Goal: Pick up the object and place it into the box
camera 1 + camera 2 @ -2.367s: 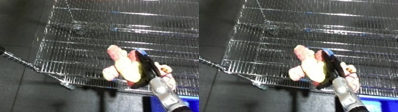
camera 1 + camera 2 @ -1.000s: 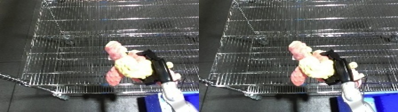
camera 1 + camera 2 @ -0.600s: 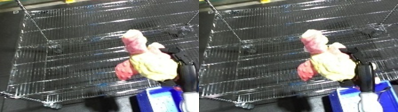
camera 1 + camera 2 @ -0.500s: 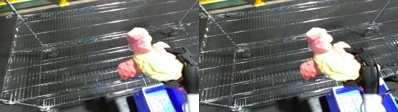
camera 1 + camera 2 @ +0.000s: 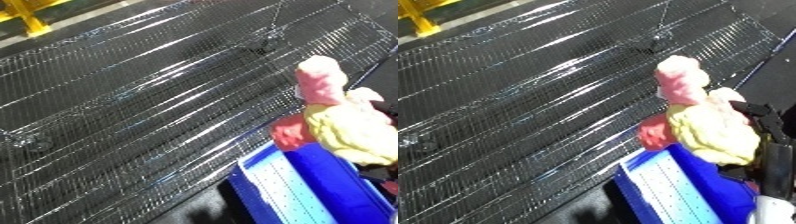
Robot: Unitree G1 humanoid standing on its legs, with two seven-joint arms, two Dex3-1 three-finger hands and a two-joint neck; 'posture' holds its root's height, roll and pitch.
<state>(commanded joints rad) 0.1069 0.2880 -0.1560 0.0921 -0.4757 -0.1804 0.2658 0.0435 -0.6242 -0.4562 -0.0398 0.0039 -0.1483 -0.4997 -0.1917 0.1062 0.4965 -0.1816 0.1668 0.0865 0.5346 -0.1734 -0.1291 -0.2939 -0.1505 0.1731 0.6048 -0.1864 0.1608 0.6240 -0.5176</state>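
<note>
A soft toy (image 5: 704,120) with a yellow body and pink limbs hangs in the air over the far end of a blue bin (image 5: 664,192) at the lower right. My right hand (image 5: 767,125) is black and sits behind the toy, its fingers curled round the yellow body. The toy hides most of the hand. The toy's upper pink limb (image 5: 320,80) points up over the wire shelf. My left hand shows in neither view.
A large wire mesh shelf cart (image 5: 151,110) fills most of both views, tilted across the picture. A yellow post (image 5: 31,17) stands at the top left on the dark floor. The bin's pale perforated floor shows.
The camera has swung right and tilted. The toy and my right hand have come over the blue bin, which fills much more of the lower right than before.
</note>
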